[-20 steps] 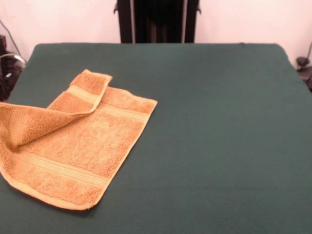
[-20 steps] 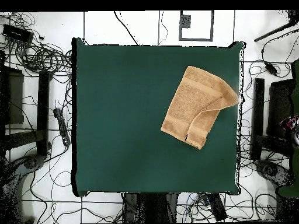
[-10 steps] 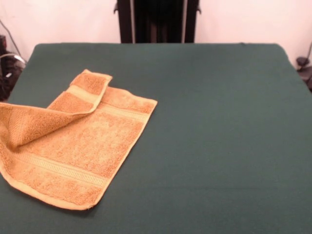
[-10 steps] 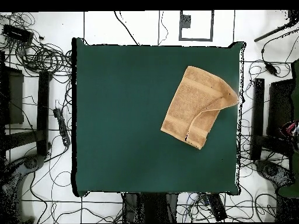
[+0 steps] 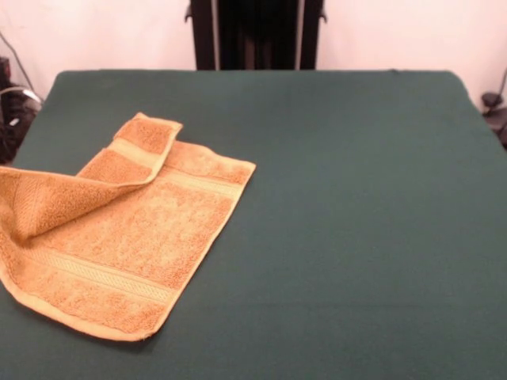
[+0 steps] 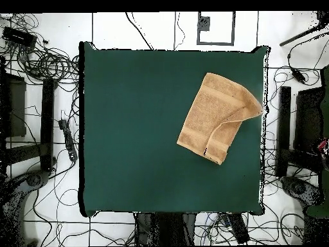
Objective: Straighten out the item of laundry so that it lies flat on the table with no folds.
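The golden-orange terry towel (image 5: 119, 237) lies on the dark green table (image 5: 341, 222) at the left of the front view, near the table's left edge. One corner is folded over onto the towel, making a raised flap (image 5: 55, 194) with a paler band showing. In the overhead view the towel (image 6: 215, 116) sits toward the table's right edge, with the folded flap along its right side (image 6: 241, 109). No white tag shows. The arm and gripper are out of view in both views.
The robot's black pedestal (image 5: 255, 33) stands at the table's far side. Cables (image 6: 38, 58) and stands lie on the floor around the table (image 6: 128, 128). A dark chair-like frame (image 6: 302, 128) stands beside the table's right edge in the overhead view.
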{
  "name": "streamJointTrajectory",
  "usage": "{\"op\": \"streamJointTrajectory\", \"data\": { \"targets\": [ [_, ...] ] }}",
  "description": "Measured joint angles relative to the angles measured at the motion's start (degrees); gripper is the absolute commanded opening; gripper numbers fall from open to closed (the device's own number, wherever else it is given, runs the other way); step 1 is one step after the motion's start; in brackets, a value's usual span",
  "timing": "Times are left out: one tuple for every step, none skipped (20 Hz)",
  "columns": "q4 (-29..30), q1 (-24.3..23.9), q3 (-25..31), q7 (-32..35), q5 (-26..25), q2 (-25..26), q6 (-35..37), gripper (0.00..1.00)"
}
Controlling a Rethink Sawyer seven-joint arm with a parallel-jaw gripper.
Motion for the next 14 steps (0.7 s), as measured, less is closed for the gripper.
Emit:
{"op": "streamJointTrajectory", "data": {
  "targets": [
    [-0.3, -1.0, 0.9, 0.0, -0.5, 0.2, 0.0, 1.00],
    [-0.4, -1.5, 1.4, 0.0, -0.7, 0.2, 0.0, 1.00],
    [-0.5, -1.8, 1.7, -0.1, -0.8, 0.3, 0.0, 1.00],
    [-0.9, -2.7, 2.6, -0.5, -1.1, 0.6, 0.0, 1.00],
    [-1.3, -3.2, 3.2, -0.9, -1.4, 0.9, 0.0, 1.00],
    [-1.5, -3.5, 3.5, -1.3, -1.7, 1.1, 0.0, 1.00],
    [-1.7, -3.8, 3.8, -1.6, -1.9, 1.3, 0.0, 1.00],
    [-2.0, -4.2, 4.2, -2.1, -2.3, 1.5, 0.0, 1.00],
    [-2.3, -4.9, 5.0, -3.4, -3.1, 1.9, 0.0, 1.00],
    [-2.6, -5.3, 5.6, -4.3, -3.6, 2.1, 0.0, 1.00],
    [-2.8, -5.5, 5.9, -5.0, -4.0, 2.3, 0.0, 1.00],
    [-3.0, -5.8, 6.2, -5.8, -4.5, 2.5, 0.0, 1.00],
    [-3.3, -6.0, 6.6, -7.0, -5.1, 2.8, 0.0, 1.00],
    [-3.6, -6.3, 7.0, -8.4, -5.8, 3.0, 0.0, 1.00]
  ]
}}
